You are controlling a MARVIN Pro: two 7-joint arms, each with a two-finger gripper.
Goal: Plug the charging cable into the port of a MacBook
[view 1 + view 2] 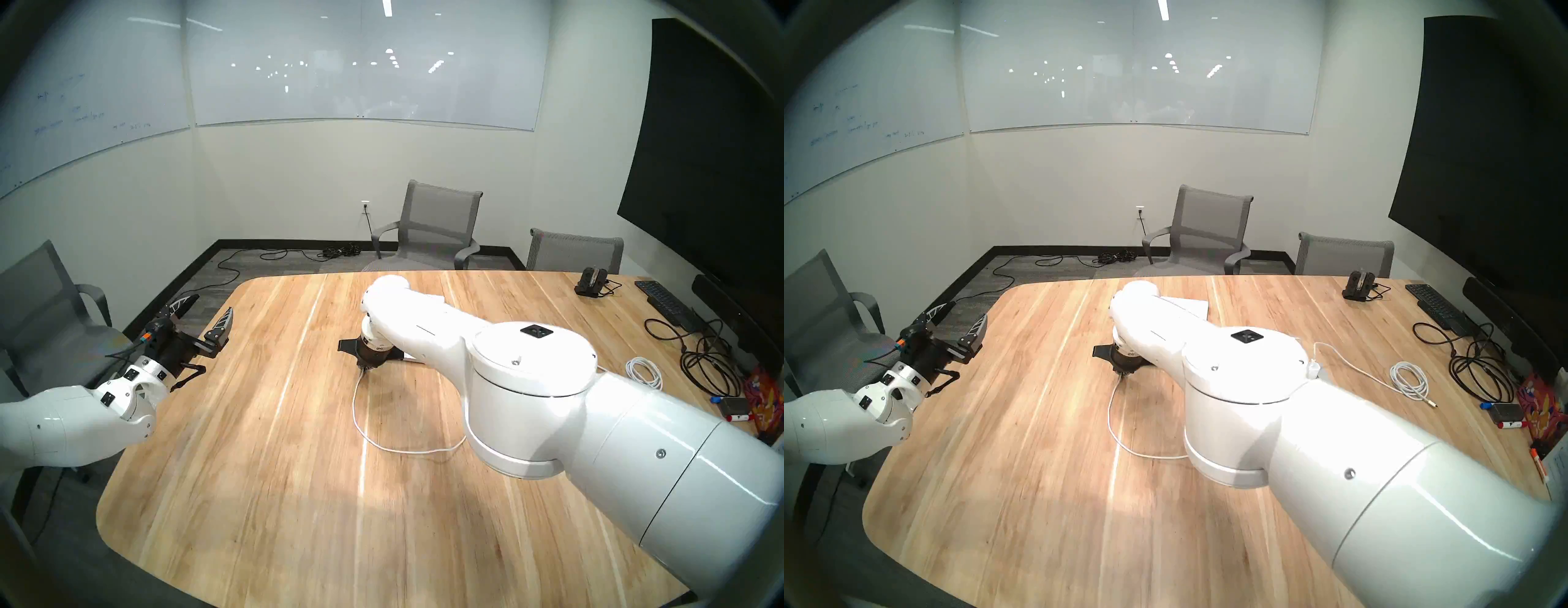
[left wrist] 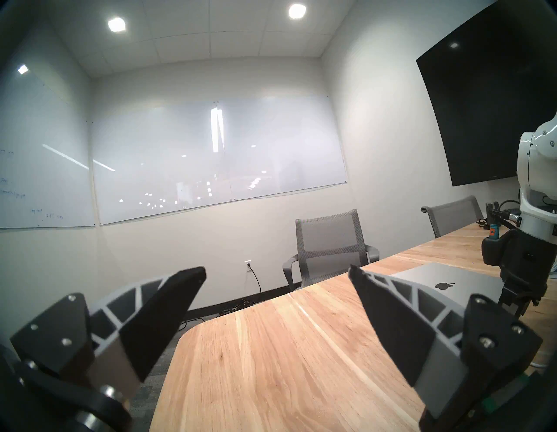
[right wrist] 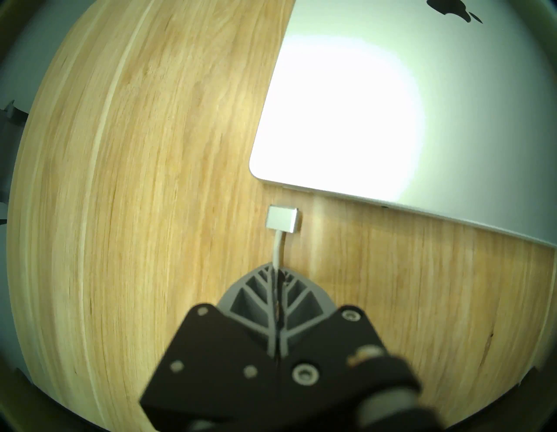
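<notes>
Right fingers [image 3: 272, 277] around charging cable [image 3: 278, 246]

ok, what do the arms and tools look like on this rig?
Both arms are glossy white rounded shells with small black square inlays and screw heads. Each tool has a black mount and two black-faced fingers with grey lattice ribbing. The left tool has an orange-teal connector and a thin black cable at its base.
</notes>
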